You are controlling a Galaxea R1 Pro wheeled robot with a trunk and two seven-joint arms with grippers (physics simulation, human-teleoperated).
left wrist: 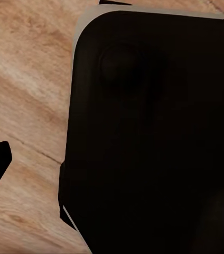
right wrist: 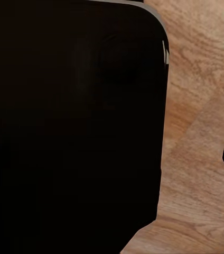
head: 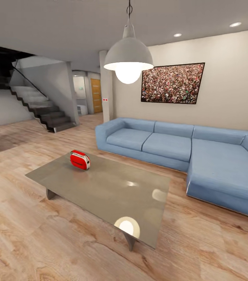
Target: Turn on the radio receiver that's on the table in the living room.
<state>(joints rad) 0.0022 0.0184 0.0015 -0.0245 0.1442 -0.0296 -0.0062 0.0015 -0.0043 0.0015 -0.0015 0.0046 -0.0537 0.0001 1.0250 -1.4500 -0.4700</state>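
Radio receiver (head: 80,160) sat upright on the table (head: 112,191), near its far left corner, nothing else on the top. Blue sofa (head: 186,150) beyond the far edge, pendant lamp (head: 128,58) overhead, stairs (head: 42,107) further back, wood floor (head: 30,234) all round. Both wrist views caught dark robot body over floor planks; gripper opening could not be told. Step judged: approach. Best drive to the near left edge, stop short of the table, then reach for the radio's switch.

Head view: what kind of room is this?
A home living room, most likely: a blue L-shaped sofa, a low grey table with a red radio on it, a framed crowd picture and a wood plank floor.
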